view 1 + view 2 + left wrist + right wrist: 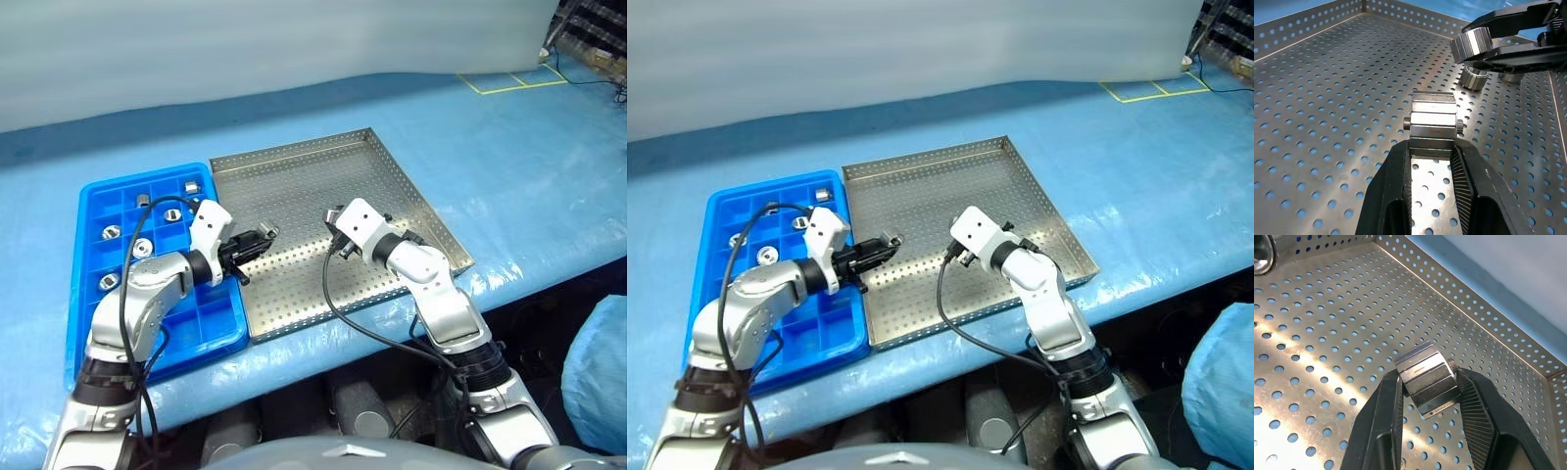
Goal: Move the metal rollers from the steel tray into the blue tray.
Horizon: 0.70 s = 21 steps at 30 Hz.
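Tabletop (529, 166): blue sheeting, yellow tape marks (509, 80) at 1 o'clock, pale wall (245, 44) behind. Left gripper (1431, 152) and right gripper (1429, 394) each clamp one roller (1432, 122) over steel tray (294, 176).

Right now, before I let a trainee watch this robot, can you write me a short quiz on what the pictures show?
1. True or false: some rollers already lie in the blue tray.
2. The right gripper hangs over: A) the blue tray, B) the steel tray, C) the bare cloth.
3. What is the left gripper shut on?

Key: 1 true; 2 B; 3 a roller.
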Each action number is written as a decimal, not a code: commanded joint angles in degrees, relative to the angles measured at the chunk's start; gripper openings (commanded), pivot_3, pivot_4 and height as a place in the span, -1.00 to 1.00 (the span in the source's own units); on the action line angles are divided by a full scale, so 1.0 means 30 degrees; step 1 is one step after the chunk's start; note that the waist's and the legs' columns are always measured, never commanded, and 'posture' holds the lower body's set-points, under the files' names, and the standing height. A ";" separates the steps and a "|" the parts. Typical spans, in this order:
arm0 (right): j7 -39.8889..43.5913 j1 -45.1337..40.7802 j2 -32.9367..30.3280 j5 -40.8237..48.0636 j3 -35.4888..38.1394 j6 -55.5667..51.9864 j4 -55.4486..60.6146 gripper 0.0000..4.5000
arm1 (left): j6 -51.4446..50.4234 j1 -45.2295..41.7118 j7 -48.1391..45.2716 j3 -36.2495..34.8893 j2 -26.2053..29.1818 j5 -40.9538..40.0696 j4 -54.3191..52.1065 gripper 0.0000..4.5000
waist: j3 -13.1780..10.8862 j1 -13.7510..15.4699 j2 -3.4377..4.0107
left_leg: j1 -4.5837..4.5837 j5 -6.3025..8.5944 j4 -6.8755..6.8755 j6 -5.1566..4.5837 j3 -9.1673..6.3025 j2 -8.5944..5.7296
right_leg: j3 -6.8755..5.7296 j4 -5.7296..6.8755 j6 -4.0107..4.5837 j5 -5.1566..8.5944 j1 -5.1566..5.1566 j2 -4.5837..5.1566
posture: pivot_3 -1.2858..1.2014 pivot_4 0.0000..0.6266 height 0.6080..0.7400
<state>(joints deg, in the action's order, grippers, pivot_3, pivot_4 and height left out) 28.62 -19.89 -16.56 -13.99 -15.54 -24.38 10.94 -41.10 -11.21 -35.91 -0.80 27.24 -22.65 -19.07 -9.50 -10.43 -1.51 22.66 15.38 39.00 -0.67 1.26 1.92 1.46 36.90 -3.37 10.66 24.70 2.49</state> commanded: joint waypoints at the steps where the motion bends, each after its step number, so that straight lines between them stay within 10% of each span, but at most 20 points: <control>1: -0.0002 -0.0723 -0.0029 0.0205 0.0028 0.0296 -0.0091 -0.43 | -0.0065 0.1171 0.0877 -0.1346 0.0205 -0.0425 -0.2420 -0.65 | 0.0000 0.0233 0.0000 | 0.0000 0.0000 0.0000 0.0000 0.0002 0.0002 | 0.0000 0.0000 0.0004 -0.0001 0.0000 0.0000 | -0.06 -0.52 1.00; 21: 0.0650 -0.0772 -0.0456 0.1466 0.0041 0.0485 -0.0268 -0.43 | -0.1587 0.8661 0.4648 -0.7379 0.0918 -0.0309 -0.8587 -0.65 | 0.0001 0.2301 -0.0006 | -0.0002 0.0000 0.0007 0.0003 0.0014 0.0015 | -0.0040 -0.0022 0.0166 0.0090 -0.0015 0.0005 | 0.00 -0.52 1.00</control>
<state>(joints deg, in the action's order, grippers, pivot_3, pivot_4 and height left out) 30.92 -21.69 -18.13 -10.19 -15.92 -24.06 7.45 -46.02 14.71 -22.54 -22.40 29.44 -24.03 -42.93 -9.50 -3.53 -1.53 22.66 15.37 39.04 -0.66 1.31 1.97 1.33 36.84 -2.87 10.93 24.65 2.51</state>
